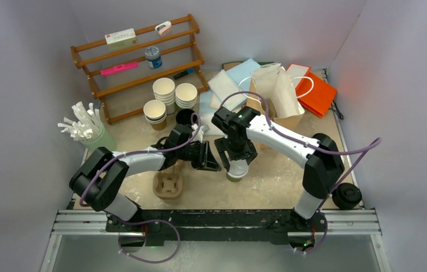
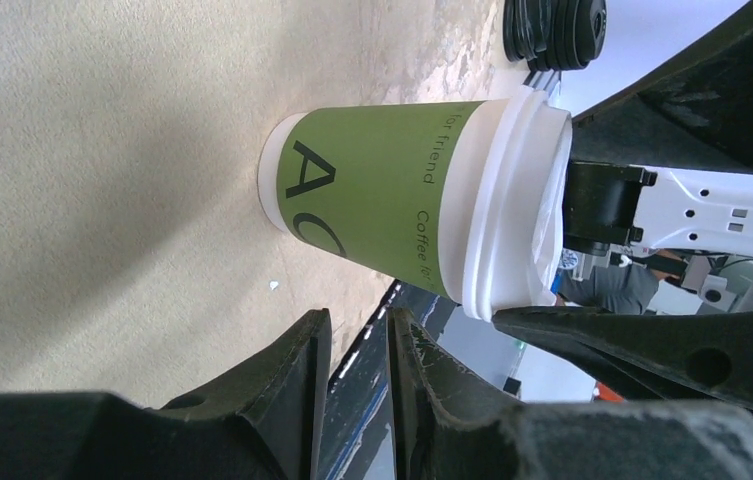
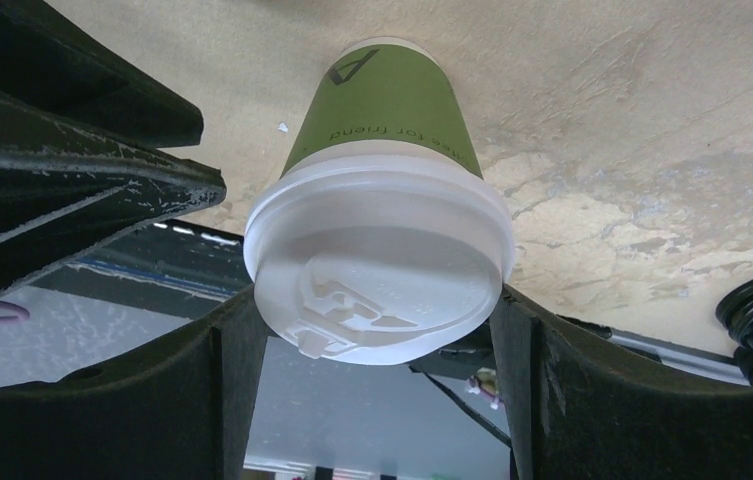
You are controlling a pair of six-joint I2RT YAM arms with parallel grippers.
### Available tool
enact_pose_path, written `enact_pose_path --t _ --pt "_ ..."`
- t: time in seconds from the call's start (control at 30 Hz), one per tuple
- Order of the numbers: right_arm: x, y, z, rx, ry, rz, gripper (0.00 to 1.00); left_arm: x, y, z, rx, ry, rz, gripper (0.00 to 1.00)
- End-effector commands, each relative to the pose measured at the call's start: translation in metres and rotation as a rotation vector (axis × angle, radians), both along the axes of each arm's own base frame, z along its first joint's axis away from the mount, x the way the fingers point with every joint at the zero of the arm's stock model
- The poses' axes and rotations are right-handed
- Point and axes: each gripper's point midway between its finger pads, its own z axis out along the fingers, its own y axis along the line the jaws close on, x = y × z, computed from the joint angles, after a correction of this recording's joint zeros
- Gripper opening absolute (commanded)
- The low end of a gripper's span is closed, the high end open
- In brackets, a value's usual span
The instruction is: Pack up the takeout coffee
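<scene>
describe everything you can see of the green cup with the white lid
The green cup is paper-looking, with dark lettering including "for friend" and a white base rim. A white plastic sip lid is pressed on. It stands upright on the beige table, and the fingers of the right gripper appear to clamp the lid from both sides.

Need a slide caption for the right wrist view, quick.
Right gripper closed on the white lid of a green cup standing on the table.

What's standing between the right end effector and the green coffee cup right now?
Nothing visible. The right end effector straddles the green coffee cup, a finger on each side of its white lid. The left end effector sits off to the side.
</scene>
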Motion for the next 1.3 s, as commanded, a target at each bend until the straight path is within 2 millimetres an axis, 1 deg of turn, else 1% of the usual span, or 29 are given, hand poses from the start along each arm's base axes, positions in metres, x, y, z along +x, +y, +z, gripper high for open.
enact_pose_path --t 0.0,0.23,0.33,0.37,0.47,0.57,0.73,0.83,0.93,1.0,1.03,1.13,1.27 --pt "-0.028 0.001 -0.039 -0.064 0.216 0.049 0.76 0.001 0.003 0.013 -0.015 -0.076 0.004 0.29" --pt "-0.025 0.006 -0.036 -0.059 0.227 0.053 0.77 0.005 0.014 0.018 -0.027 -0.087 0.056 0.29" --pt "-0.014 0.014 -0.02 -0.03 0.177 0.047 0.79 0.005 0.015 0.02 -0.033 -0.085 0.057 0.29" --pt "-0.011 0.016 -0.014 -0.023 0.164 0.043 0.8 0.004 0.015 0.02 -0.034 -0.085 0.058 0.29" --pt "-0.001 0.018 -0.001 -0.029 0.116 0.049 0.91 0.005 0.015 0.021 -0.038 -0.089 0.056 0.3" --pt "0.005 0.018 0.007 -0.03 0.084 0.045 0.98 0.005 0.014 0.023 -0.043 -0.095 0.053 0.3" --pt "0.015 0.023 0.024 -0.014 0.034 0.042 0.99 0.007 0.013 0.027 -0.045 -0.105 0.053 0.3" --pt "0.029 0.026 0.04 -0.01 -0.04 0.04 0.99 0.008 0.014 0.029 -0.039 -0.112 0.057 0.3" --pt "0.033 0.023 0.045 -0.025 -0.059 0.037 0.99 0.008 0.015 0.03 -0.034 -0.115 0.061 0.3" --pt "0.028 0.019 0.043 -0.035 -0.046 0.036 0.99 0.008 0.016 0.028 -0.026 -0.111 0.066 0.3" --pt "0.026 0.018 0.043 -0.034 -0.042 0.026 0.99 0.008 0.017 0.027 -0.017 -0.107 0.071 0.3" --pt "0.032 0.017 0.052 -0.021 -0.104 -0.022 0.99 0.008 0.02 0.023 0.009 -0.093 0.085 0.3" --pt "0.042 0.014 0.066 0.011 -0.207 -0.148 0.99 0.012 0.02 0.031 0.003 -0.114 0.106 0.3"
